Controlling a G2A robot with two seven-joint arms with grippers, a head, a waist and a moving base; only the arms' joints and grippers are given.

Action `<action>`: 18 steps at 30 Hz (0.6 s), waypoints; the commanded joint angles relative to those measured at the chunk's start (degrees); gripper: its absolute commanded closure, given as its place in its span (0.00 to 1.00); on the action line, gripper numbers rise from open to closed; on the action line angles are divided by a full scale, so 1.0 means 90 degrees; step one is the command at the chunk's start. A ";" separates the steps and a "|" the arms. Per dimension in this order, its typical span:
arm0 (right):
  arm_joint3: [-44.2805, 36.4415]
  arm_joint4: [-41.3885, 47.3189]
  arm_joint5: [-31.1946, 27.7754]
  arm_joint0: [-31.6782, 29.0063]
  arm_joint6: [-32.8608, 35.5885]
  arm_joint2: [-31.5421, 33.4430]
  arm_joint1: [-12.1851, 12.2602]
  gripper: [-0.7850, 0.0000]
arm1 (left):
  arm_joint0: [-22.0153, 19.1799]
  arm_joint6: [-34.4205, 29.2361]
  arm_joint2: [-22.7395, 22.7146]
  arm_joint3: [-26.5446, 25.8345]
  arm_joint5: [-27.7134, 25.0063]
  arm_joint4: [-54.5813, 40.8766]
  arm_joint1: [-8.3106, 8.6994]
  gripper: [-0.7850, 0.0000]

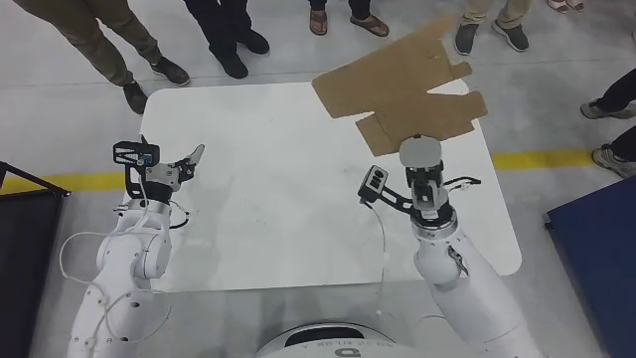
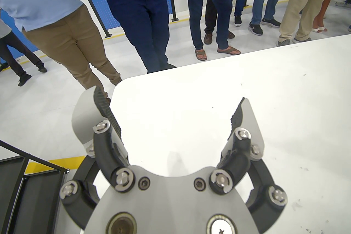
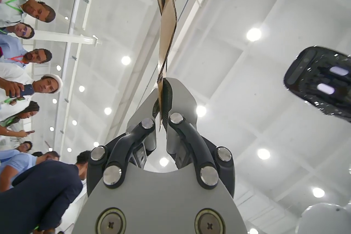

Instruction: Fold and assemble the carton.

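Top view: the flat carton [image 1: 397,85] is held up, upper right. Left wrist view: the left gripper [image 2: 170,103] has its fingers spread wide, holding nothing. Right wrist view: the right gripper [image 3: 162,87] pinches the carton's edge. Folding looks just started. Next, the left gripper should probably grab the carton too.

White surface [image 1: 298,214] with rounded corners and a matte top, standing on a pale grey floor [image 1: 278,60] crossed by a yellow line [image 1: 537,159] showing at both sides, with a few small dark specks [image 2: 297,206] and faint scuffs scattered on it.
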 commanded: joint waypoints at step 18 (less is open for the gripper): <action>0.0739 0.0275 0.0053 0.0066 -0.0852 -0.0433 -0.0088 1.00 | -0.0295 -0.1780 0.0140 -0.0496 -0.4259 -0.4503 0.0145 0.00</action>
